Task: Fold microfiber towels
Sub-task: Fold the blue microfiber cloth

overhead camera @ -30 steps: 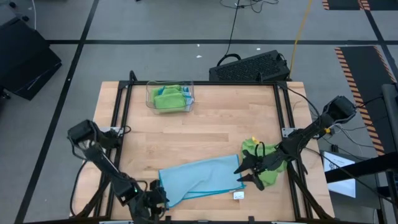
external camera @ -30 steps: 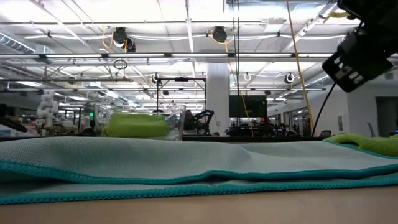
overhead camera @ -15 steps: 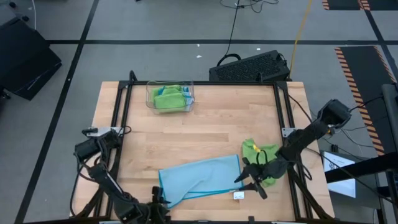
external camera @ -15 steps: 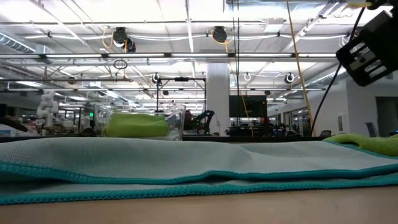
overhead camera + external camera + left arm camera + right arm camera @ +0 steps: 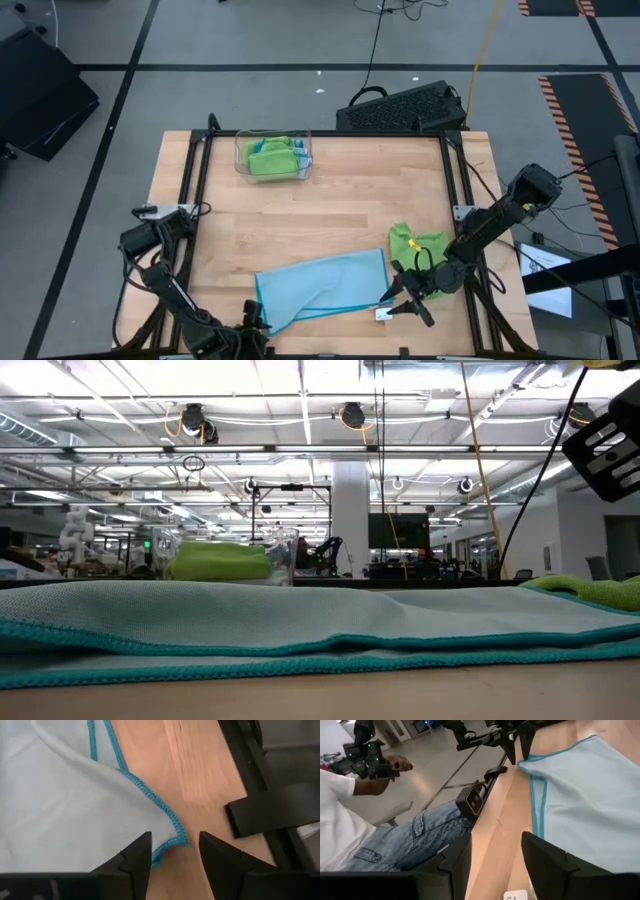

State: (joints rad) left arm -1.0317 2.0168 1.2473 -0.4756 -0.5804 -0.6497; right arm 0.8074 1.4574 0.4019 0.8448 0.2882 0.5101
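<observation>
A light blue microfiber towel (image 5: 322, 285) lies partly doubled over on the wooden table near its front edge, with a small white tag (image 5: 383, 314) beside its near right corner. My left gripper (image 5: 175, 852) is open at the towel's near left corner (image 5: 172, 836), one finger on each side of it. My right gripper (image 5: 393, 303) is open just off the towel's right edge. A crumpled lime green towel (image 5: 420, 246) lies under my right arm.
A clear tray (image 5: 272, 157) holding folded green and blue towels stands at the far left. A black frame (image 5: 195, 190) runs along the table's sides. A person in jeans (image 5: 415, 837) sits at the near edge. Bare wood lies in the middle of the table.
My right gripper has gone toward the table's near edge, off the green towel to the blue towel's near right corner. My left arm has sunk a little at the near left corner and its wrist has rolled. The towels lie as before.
</observation>
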